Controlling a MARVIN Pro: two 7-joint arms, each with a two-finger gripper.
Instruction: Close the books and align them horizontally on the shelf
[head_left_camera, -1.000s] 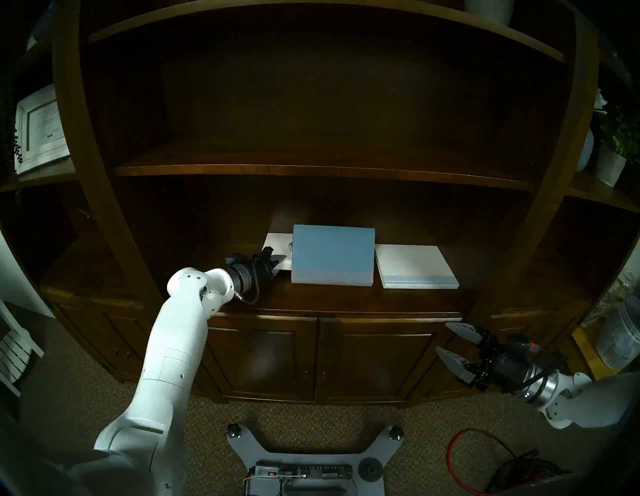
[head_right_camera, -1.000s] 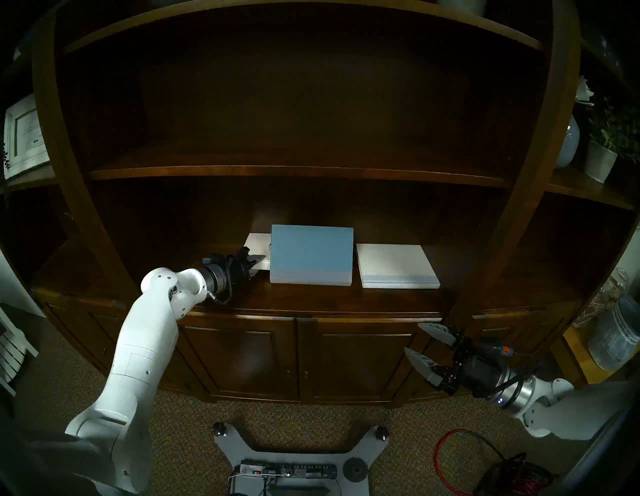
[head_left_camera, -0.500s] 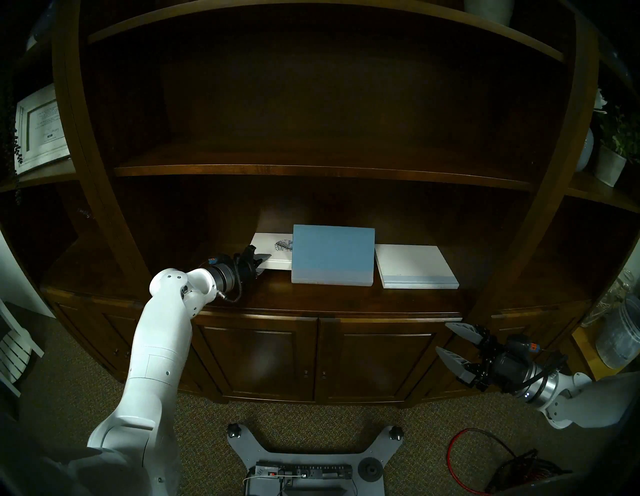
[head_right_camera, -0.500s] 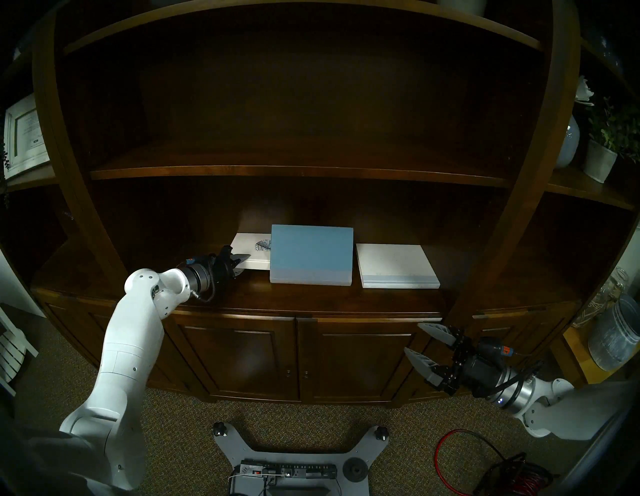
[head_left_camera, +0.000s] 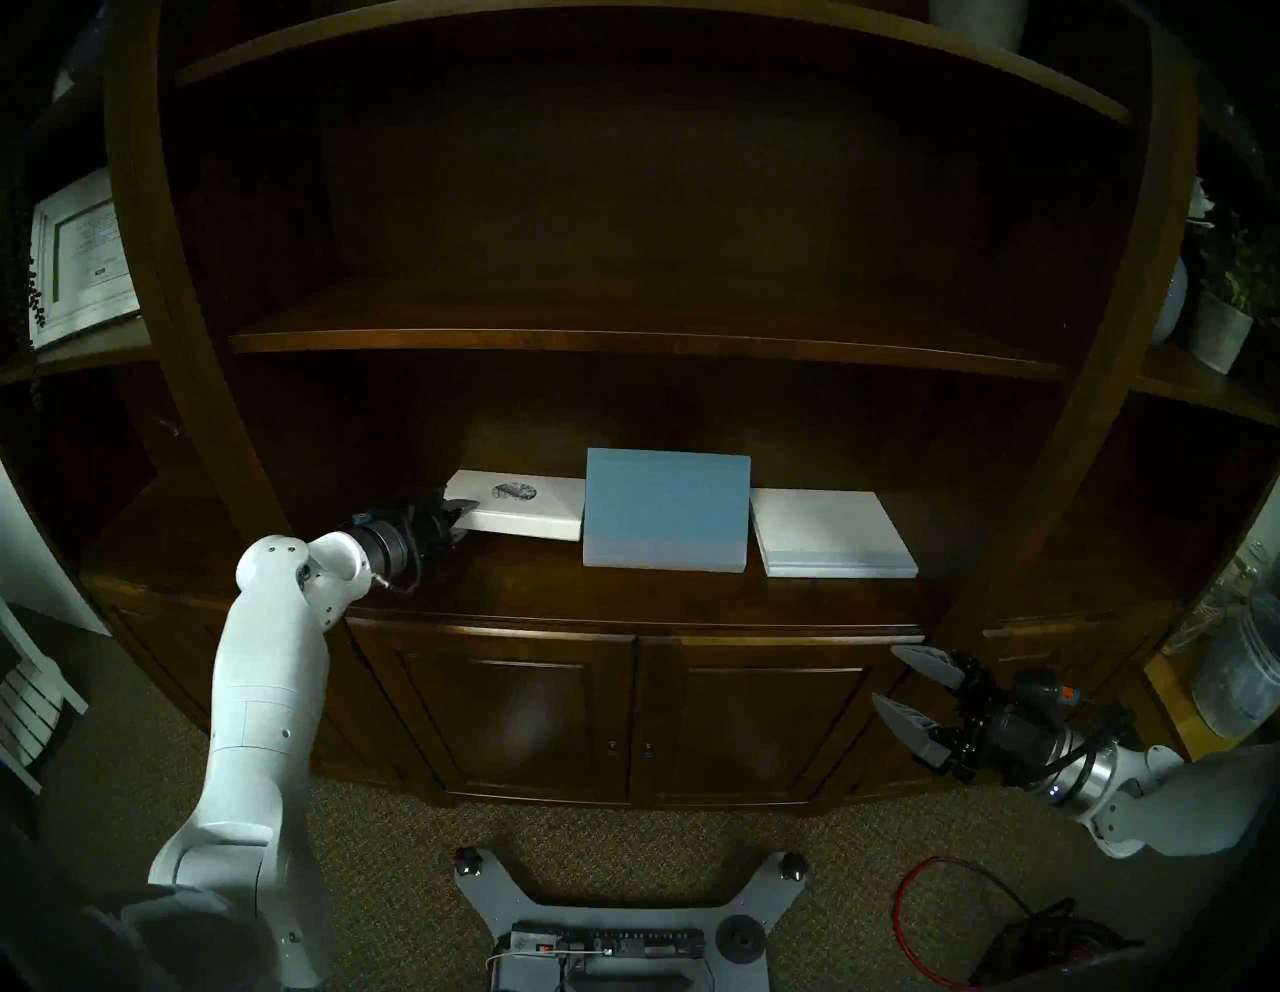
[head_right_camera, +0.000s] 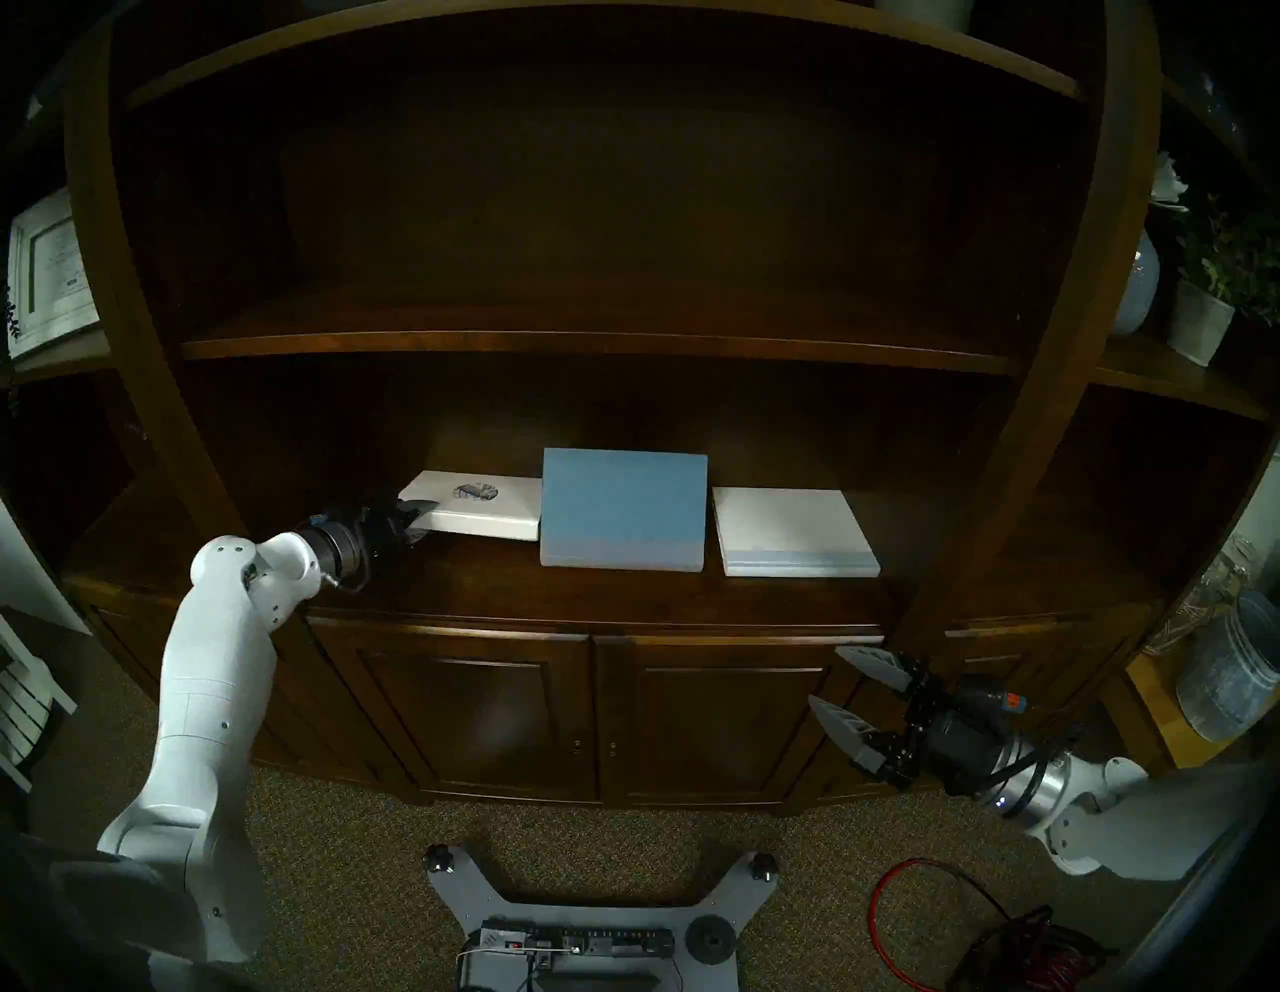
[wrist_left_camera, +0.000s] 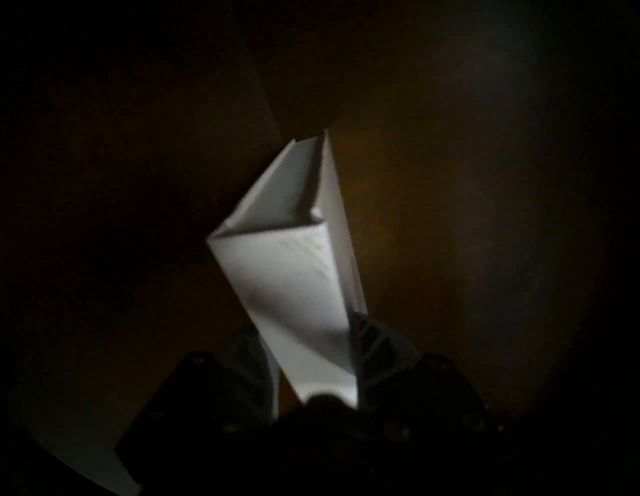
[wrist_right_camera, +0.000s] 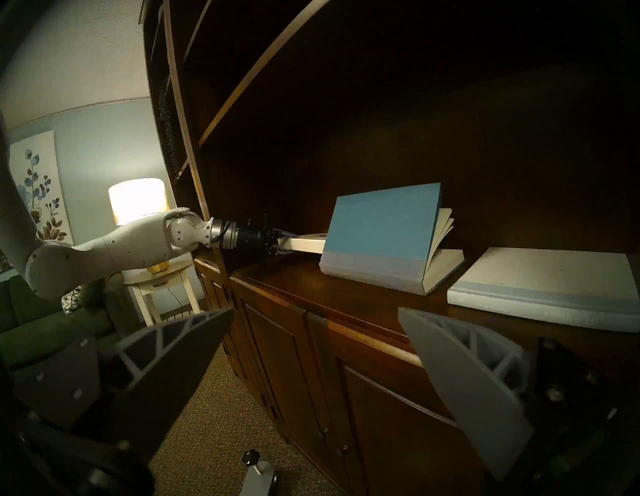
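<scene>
My left gripper (head_left_camera: 463, 516) is clamped on the thin white emblem-marked book (head_left_camera: 519, 504), left of the half-open blue hardcover (head_left_camera: 665, 506); the white blue-striped book (head_left_camera: 828, 530) lies closed right of it. My right gripper (head_left_camera: 900, 682) idles, jaws apart. I'd say closing the blue one remains.

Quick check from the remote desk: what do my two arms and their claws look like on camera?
Both arms wear smooth white shells with small dark screw dots. The left arm ends in a metal and black wrist with a looped black cable and an orange-and-blue tag. Its left claw looks dark. The right claw has pale grey, pointed fingers with triangular cut-outs on a black body with a silver collar.
</scene>
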